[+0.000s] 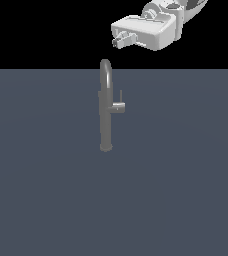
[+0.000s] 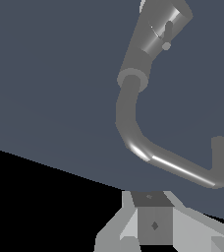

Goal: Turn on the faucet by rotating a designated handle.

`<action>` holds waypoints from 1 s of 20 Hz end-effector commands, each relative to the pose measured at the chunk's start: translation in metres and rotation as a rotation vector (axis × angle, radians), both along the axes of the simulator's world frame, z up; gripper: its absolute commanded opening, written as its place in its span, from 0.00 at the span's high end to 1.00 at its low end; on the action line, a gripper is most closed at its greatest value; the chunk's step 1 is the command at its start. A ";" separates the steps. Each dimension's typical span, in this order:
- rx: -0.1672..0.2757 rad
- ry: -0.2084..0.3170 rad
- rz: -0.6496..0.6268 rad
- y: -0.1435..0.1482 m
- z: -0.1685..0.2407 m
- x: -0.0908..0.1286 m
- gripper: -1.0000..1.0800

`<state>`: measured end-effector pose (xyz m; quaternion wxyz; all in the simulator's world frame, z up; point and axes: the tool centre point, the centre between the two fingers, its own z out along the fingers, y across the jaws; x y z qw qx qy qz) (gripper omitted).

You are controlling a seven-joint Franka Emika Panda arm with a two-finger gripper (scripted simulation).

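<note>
Standing upright on the flat grey desk (image 1: 46, 200), the faucet (image 1: 105, 115) is seen near the middle of the exterior view as a slim grey column topped by a narrow arched spout (image 1: 105, 67). The handle (image 1: 119, 106) is carried on the column's side toward the exterior view's right, as a short horizontal stub from which a thin rod rises upright. The gripper (image 1: 119, 40) is held above the faucet, higher than the spout and a little toward the exterior view's right of it, well apart from the handle. Nothing is touched by it. Whether the jaws are spread or closed cannot be told from either picture. In the wrist view the faucet (image 2: 128, 110) is shown from above, with the curved spout (image 2: 182, 167) nearest the camera, and the handle (image 2: 167, 35) is seen as a small stub on the column beyond it.
</note>
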<state>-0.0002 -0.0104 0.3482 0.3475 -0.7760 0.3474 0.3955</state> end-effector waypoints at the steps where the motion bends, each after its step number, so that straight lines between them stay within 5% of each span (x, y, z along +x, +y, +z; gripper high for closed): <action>1: 0.050 0.057 -0.052 -0.003 -0.017 0.011 1.00; 11: 0.241 0.279 -0.257 -0.010 -0.088 0.044 1.00; 20: 0.345 0.400 -0.370 -0.009 -0.130 0.053 1.00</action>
